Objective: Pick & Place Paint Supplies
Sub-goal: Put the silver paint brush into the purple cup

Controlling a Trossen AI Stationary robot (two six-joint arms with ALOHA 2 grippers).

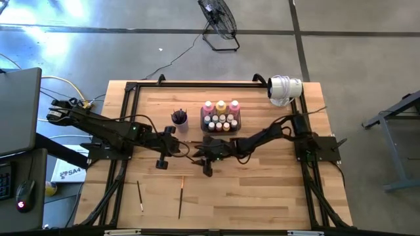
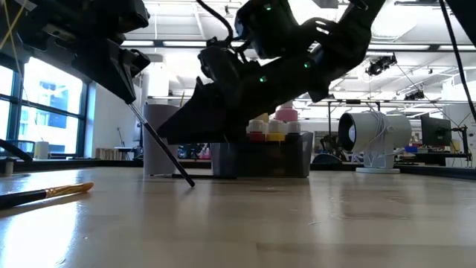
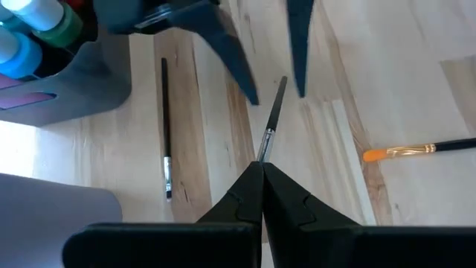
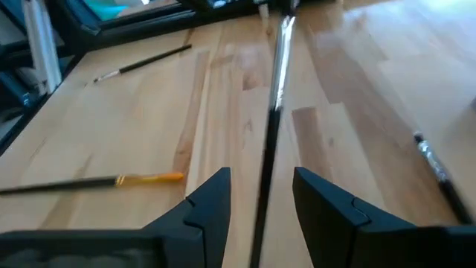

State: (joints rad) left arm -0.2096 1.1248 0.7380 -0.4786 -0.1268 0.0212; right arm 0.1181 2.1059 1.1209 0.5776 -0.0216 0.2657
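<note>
"SA4" on white box (image 1: 66,173) beside table (image 1: 262,196)

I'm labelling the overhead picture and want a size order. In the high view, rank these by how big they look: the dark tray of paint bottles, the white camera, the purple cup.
Largest to smallest, high view:
1. Tray of paint bottles
2. White camera, slightly smaller
3. Purple cup, clearly smallest

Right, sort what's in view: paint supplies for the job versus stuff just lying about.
Job:
paint bottles
paintbrush, gripped by the left gripper, between the right gripper's open fingers
orange-tipped brush
thin brush

Lying about:
grey tray
purple cup
white device
floor fan
</note>
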